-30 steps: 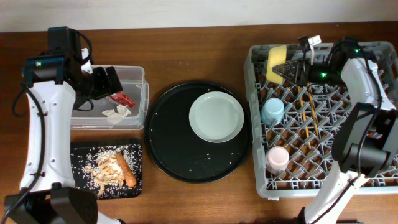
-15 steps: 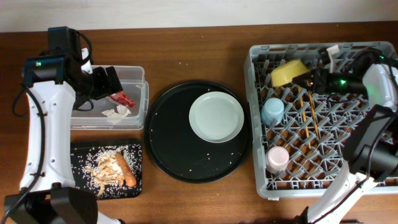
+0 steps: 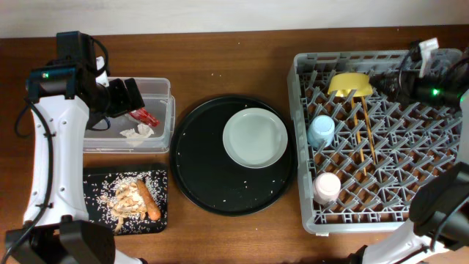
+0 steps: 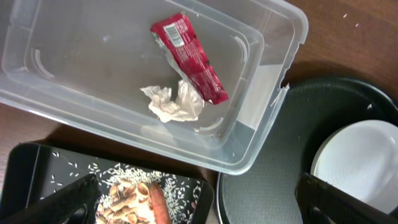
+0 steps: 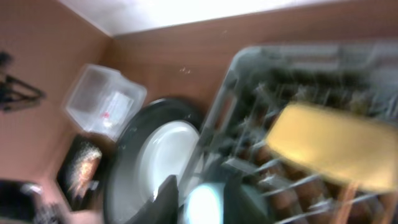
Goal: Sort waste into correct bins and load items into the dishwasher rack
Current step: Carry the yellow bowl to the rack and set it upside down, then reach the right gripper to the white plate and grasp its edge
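The yellow bowl (image 3: 350,84) lies tilted on the pegs at the back of the grey dishwasher rack (image 3: 304,213). My right gripper (image 3: 381,83) is just right of it, apart from it, barely open and empty. The right wrist view is blurred and shows the bowl (image 5: 336,146) ahead of the jaws. The light blue cup (image 3: 321,130), pink cup (image 3: 327,187) and chopsticks (image 3: 364,136) are in the rack. The pale plate (image 3: 255,137) lies on the round black tray (image 3: 198,176). My left gripper (image 4: 193,186) hangs wide open over the clear tub (image 3: 165,88), which holds the red wrapper (image 4: 189,59) and white tissue (image 4: 174,102).
The flat black tray (image 3: 91,180) at the front left holds food scraps (image 3: 128,196) and the sausage stick (image 3: 150,202). Rice grains are scattered on that tray. The rack fills the right side of the table, and the wall is close behind.
The right gripper carried the yellow bowl rightward along the rack's back, let it go, and drew back to the right. The left arm has not moved.
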### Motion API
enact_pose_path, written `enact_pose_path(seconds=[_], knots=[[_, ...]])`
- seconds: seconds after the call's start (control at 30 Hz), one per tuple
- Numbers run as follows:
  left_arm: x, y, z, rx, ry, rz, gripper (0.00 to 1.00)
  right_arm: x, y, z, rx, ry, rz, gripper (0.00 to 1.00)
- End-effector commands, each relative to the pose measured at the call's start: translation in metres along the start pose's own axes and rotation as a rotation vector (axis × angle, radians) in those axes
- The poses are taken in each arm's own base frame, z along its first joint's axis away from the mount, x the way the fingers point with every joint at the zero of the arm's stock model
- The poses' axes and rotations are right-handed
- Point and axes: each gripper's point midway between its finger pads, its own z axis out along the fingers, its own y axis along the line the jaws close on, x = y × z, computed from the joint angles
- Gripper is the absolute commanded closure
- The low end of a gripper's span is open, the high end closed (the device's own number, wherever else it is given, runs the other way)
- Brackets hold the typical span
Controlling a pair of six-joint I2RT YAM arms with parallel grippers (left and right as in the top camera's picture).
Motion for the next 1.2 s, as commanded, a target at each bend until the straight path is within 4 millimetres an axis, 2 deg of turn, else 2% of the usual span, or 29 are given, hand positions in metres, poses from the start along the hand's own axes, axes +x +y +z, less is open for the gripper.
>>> enact_pose_path(seconds=[0.0,0.07,0.2,0.27,0.3,0.37,0.43,0.5,0.57,0.7,0.77,0.87,0.93,1.0,1.07,1.17], knots=[[0.0,0.001,-0.004,-0.004,-0.013,-0.008,0.01,0.008,-0.034,0.021,0.291,0.119,0.102,0.96],[0.0,0.001,-0.004,-0.004,-0.013,-0.008,0.01,-0.001,-0.047,0.042,0.513,0.161,0.018,0.96],[0.0,0.001,-0.004,-0.004,-0.013,-0.008,0.01,-0.034,-0.047,0.068,0.748,0.126,-0.168,0.96],[0.0,0.001,-0.004,-0.004,-0.013,-0.008,0.01,-0.046,-0.054,0.071,0.836,0.068,-0.142,0.96],[0.0,0.001,-0.004,-0.004,-0.013,-0.008,0.01,-0.044,-0.06,0.072,0.85,0.057,-0.109,0.96],[0.0,0.001,-0.004,-0.004,-0.013,-0.008,0.01,-0.04,-0.073,0.071,0.883,0.043,-0.035,0.96],[0.0,0.001,-0.004,-0.004,-0.013,-0.008,0.01,-0.024,-0.09,0.079,0.888,0.085,0.004,0.95],[0.0,0.001,-0.004,-0.004,-0.013,-0.008,0.01,-0.011,-0.097,0.085,0.886,0.132,0.023,0.92],[0.0,0.001,-0.004,-0.004,-0.013,-0.008,0.01,0.005,-0.097,0.086,0.882,0.192,0.048,0.96],[0.0,0.001,-0.004,-0.004,-0.013,-0.008,0.01,0.039,-0.09,0.077,0.881,0.333,0.107,0.96],[0.0,0.001,-0.004,-0.004,-0.013,-0.008,0.01,0.048,-0.08,0.07,0.867,0.379,0.127,0.96],[0.0,0.001,-0.004,-0.004,-0.013,-0.008,0.01,0.033,-0.048,0.06,0.791,0.361,0.135,0.96],[0.0,0.001,-0.004,-0.004,-0.013,-0.008,0.01,0.018,-0.011,0.059,0.653,0.318,0.142,0.96],[0.0,0.001,-0.004,-0.004,-0.013,-0.008,0.01,0.015,0.03,0.067,0.451,0.306,0.178,0.95],[0.0,0.001,-0.004,-0.004,-0.013,-0.008,0.01,0.024,0.069,0.077,0.272,0.34,0.229,0.9],[0.0,0.001,-0.004,-0.004,-0.013,-0.008,0.01,0.046,0.09,0.087,0.268,0.443,0.21,0.91]])
